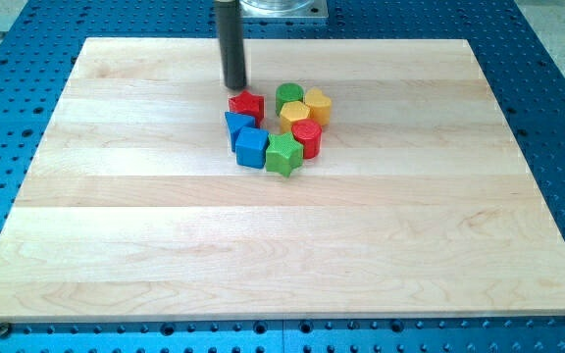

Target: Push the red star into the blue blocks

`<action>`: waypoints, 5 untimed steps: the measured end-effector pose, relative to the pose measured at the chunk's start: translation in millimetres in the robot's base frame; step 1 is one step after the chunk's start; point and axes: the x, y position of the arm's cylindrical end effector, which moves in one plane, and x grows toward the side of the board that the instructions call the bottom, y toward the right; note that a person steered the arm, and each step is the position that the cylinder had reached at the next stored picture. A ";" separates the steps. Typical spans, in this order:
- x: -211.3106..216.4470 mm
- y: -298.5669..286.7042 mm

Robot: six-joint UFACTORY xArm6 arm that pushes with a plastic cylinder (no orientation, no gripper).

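Tip (234, 87) just above-left of red star (247, 104) | star touching blue blocks (246, 138)

Cluster sits on counter (116, 245), above centre. My tip (234, 88) at upper left of red star (247, 104), touching or nearly. Upper blue block (235, 125) just below star, touching it; blue cube (252, 147) below that. Green star (283, 154) right of cube. Red cylinder (307, 137), left yellow block (295, 113), right yellow block (319, 104) and green cylinder (288, 95) close the right side.
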 end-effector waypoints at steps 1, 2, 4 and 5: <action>24.4 29.7; 31.5 30.3; 58.2 32.2; 58.4 51.4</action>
